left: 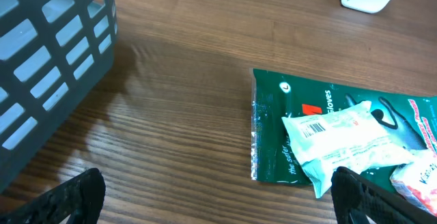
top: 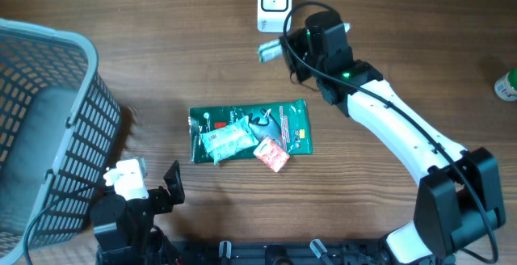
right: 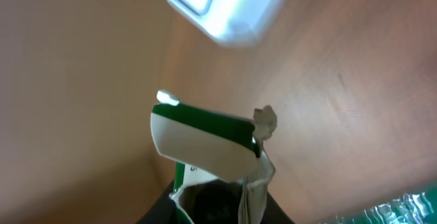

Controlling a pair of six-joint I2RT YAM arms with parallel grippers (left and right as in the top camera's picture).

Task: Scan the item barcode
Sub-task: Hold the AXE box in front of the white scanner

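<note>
Packet (right: 205,138), white-green, clamped in right gripper (top: 283,51) jaws, barcode unseen; left gripper (left: 222,200) jaws wide apart, tips cropped.

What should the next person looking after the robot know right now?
Left end effector: open, empty, low near the grey basket.
Right end effector: shut on a small green-and-white packet, held just below the white scanner.
On the table: green glove pack with a white packet and a red packet lying on it.
Done: one packet picked up and brought to the scanner.
Left: I cannot tell whether it has scanned. Probably turn its barcode to the scanner's face, then do the other three.
</note>
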